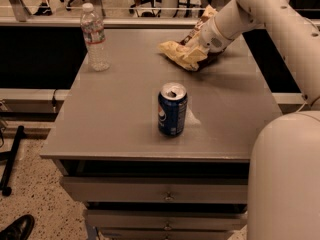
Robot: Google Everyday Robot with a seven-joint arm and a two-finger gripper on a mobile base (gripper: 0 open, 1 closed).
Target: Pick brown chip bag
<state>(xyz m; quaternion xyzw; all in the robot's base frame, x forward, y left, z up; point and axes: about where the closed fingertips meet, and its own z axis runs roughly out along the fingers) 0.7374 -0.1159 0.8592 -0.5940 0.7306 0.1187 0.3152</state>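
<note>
The brown chip bag lies crumpled at the back right of the grey table, pale tan with a dark brown panel that rises beside the wrist. My gripper comes in from the upper right and sits down on the bag's right part, in contact with it. The bag hides the gripper's tip. The white arm runs off to the right.
A blue soda can, opened, stands upright at the table's middle. A clear water bottle stands at the back left. The robot's white body fills the lower right. Drawers sit under the tabletop. Chair legs stand behind the table.
</note>
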